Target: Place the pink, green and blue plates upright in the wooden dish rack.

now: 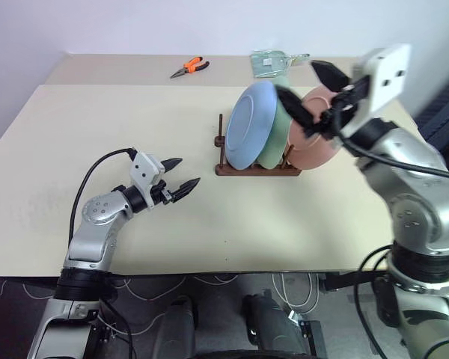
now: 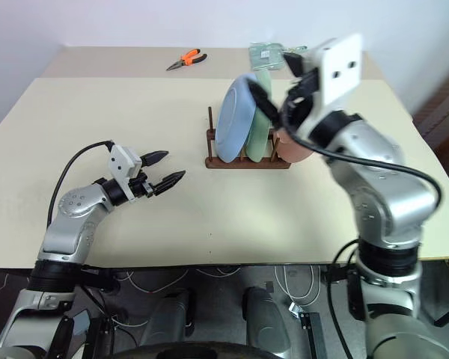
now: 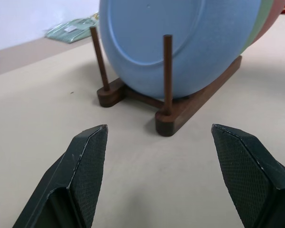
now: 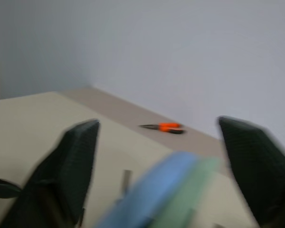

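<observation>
The right claw point(image 1: 310, 88) hangs spread and empty above the blue plate point(image 1: 248, 124), green plate point(image 1: 278, 142) and pink plate point(image 1: 319, 146), all upright in the wooden dish rack point(image 1: 258, 169). The left claw point(image 1: 181, 176), spread and empty, hovers over bare bench point(image 1: 97, 127) beside the rack's blue end.

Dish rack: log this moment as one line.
dish rack: blue plate, green plate, pink plate upright | left end effector: open, empty | right end effector: open, empty
</observation>
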You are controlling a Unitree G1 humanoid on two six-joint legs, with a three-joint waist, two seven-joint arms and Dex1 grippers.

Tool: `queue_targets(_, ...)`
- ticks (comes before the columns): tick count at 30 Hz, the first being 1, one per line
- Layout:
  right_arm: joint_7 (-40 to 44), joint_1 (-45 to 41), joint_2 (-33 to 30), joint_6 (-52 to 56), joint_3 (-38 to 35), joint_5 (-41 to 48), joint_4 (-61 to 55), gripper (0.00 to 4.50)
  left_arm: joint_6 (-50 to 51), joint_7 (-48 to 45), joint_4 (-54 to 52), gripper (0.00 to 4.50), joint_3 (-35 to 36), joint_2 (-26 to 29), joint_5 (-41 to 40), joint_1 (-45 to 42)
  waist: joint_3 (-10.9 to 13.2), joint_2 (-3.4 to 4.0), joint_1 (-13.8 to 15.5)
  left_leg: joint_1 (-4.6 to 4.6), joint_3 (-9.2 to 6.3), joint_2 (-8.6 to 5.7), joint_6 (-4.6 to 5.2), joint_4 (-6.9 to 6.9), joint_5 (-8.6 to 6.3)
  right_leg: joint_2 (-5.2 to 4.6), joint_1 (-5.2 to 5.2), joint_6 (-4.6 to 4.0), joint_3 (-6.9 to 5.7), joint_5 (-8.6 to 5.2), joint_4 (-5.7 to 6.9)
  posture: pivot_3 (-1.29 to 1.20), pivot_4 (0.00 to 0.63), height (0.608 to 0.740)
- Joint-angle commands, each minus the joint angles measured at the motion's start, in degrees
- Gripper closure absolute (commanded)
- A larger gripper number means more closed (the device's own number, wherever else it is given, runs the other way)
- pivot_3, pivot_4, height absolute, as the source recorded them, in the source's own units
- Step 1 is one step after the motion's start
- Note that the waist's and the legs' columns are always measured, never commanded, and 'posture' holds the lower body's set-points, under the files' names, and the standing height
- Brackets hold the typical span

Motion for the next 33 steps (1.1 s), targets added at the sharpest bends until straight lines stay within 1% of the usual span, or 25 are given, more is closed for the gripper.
queue_targets(1, 3.8, 1.4, -4.2, 1.2, 0.7, 1.2, -5.5, 2.85, -1.6, -0.7, -0.2, 0.90, -0.5, -0.6, 0.2, -1.8, 0.0, 0.02, -0.1, 0.01, 0.01, 0.01, 0.00, 0.00, 0.00, 0.01, -0.01, 0.00, 0.01, 0.00, 0.00, 0.00, 0.150, 0.732)
queue_targets(4, 5.4, 2.8, -5.8, 2.1, 5.1, 0.1, -8.1, 4.43, -1.6, -0.9, 0.3, 0.90, -0.7, -1.0, 0.2, -2.4, 0.0, 0.02, -0.6, 0.03, 0.00, 0.05, 0.00, -0.02, 0.00, 0.06, -0.02, -0.01, 0.00, 0.00, 0.03, 0.00, 0.150, 0.732)
queue_targets(7, 6.5, 5.9, -8.8, 1.0, 13.9, -6.3, -11.2, 4.43, -1.0, -1.2, 0.0, 0.90, -0.7, -1.0, -0.1, -2.7, 0.0, 0.02, -0.6, 0.04, 0.00, 0.05, 0.00, -0.02, 0.00, 0.06, -0.01, -0.01, 0.01, -0.01, 0.02, 0.00, 0.150, 0.732)
queue_targets(11, 5.3, 8.8, -9.9, 1.0, 19.5, -12.1, -10.7, 4.43, -0.3, -1.4, -1.1, 0.90, -0.4, -0.6, -0.6, -2.1, 0.0, 0.02, -0.5, 0.00, 0.01, 0.03, 0.00, 0.02, 0.00, 0.03, -0.02, -0.02, 0.01, -0.01, -0.02, 0.00, 0.150, 0.732)
queue_targets(14, 4.5, 8.9, -9.0, -0.8, 25.2, -18.4, -6.8, 4.43, 0.9, -1.7, -2.6, 0.90, -0.3, -0.1, -1.3, -1.1, 0.0, 0.01, -0.6, 0.00, 0.01, 0.02, 0.00, 0.04, 0.00, 0.02, -0.01, -0.02, 0.01, -0.01, -0.05, 0.00, 0.150, 0.732)
queue_targets(23, 4.7, 6.7, -3.7, -6.5, 27.6, -26.3, 2.4, 4.43, 5.0, -3.6, -6.7, 0.90, -0.6, 1.1, -2.9, 1.9, 0.0, 0.01, -0.5, -0.01, 0.01, 0.02, 0.00, 0.03, 0.00, 0.04, -0.01, -0.01, 0.01, 0.00, -0.07, 0.00, 0.150, 0.732)
queue_targets(28, 6.5, 4.3, -1.3, -9.8, 28.6, -29.0, 3.8, 4.43, 5.9, -3.4, -7.7, 0.90, -0.3, 1.3, -3.0, 2.3, 0.0, 0.01, -0.5, -0.01, 0.00, 0.02, 0.00, 0.03, 0.00, 0.06, -0.01, 0.00, 0.01, 0.00, -0.06, 0.00, 0.150, 0.732)
queue_targets(33, 7.6, 3.0, 1.0, -10.2, 28.4, -30.1, 3.5, 4.43, 6.5, -3.1, -8.8, 0.90, -0.4, 1.3, -2.9, 2.9, 0.0, 0.01, -0.5, -0.01, 0.00, 0.02, 0.00, 0.04, 0.00, 0.06, -0.01, 0.01, 0.00, 0.01, -0.05, 0.00, 0.150, 0.732)
